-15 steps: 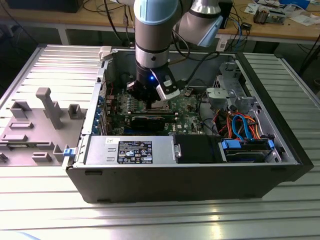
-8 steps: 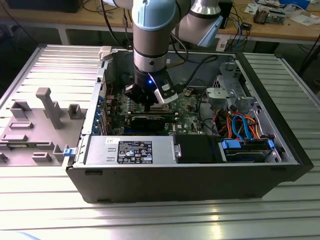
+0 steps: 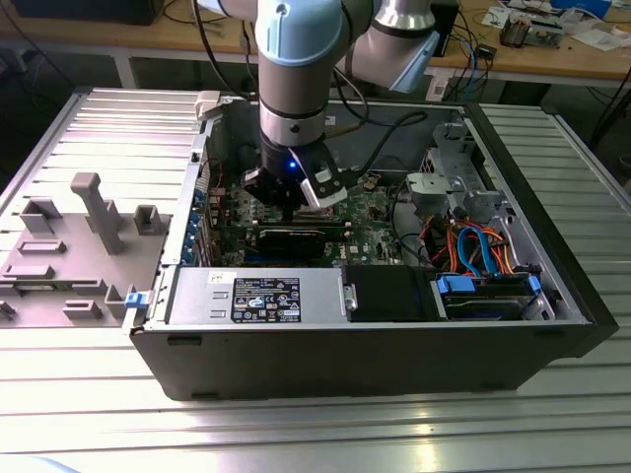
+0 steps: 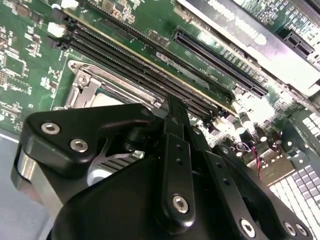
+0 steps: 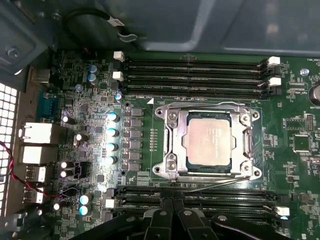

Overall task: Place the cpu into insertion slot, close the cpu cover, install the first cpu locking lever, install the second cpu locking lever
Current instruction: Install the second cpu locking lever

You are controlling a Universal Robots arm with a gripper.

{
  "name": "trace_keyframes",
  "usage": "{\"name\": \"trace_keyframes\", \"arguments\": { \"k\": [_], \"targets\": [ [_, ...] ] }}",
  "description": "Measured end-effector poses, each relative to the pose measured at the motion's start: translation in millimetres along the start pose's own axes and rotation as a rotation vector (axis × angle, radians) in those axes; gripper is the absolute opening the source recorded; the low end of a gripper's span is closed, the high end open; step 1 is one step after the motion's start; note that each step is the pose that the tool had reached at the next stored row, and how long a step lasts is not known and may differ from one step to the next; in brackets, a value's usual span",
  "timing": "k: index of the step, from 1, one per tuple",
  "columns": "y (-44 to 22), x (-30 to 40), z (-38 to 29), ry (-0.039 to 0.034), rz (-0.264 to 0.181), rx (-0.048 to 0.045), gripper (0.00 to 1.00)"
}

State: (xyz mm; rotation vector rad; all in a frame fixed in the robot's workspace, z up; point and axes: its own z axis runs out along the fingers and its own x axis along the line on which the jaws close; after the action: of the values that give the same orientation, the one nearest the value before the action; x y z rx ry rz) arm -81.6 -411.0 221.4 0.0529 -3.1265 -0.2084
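In the first wrist view the cpu lies flat in the insertion slot, silver top up. The cpu cover is down around it as a silver frame. One thin wire lever runs along the far edge of the socket. Another lever slants along the edge nearest my gripper. The gripper's black fingers are shut, their tip just beside that edge, over the memory slots. In the second wrist view the shut gripper points down next to the cover. The exterior view shows the gripper low inside the computer case.
Long black memory slots flank the socket on both sides. A black card lies on the green motherboard close to the gripper. The case walls, the power supply and drive cables hem the board in.
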Motion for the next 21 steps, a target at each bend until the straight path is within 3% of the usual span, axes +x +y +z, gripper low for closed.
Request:
{"name": "trace_keyframes", "arguments": {
  "k": [2,13,21],
  "targets": [
    [-0.4,1.2,3.0,0.0000,0.000,-0.0020,0.11],
    [-1.7,3.8,14.5,-0.0017,-0.001,-0.0512,0.11],
    [-1.9,6.1,18.7,-0.0025,-0.001,-0.0853,0.11]
  ]
}}
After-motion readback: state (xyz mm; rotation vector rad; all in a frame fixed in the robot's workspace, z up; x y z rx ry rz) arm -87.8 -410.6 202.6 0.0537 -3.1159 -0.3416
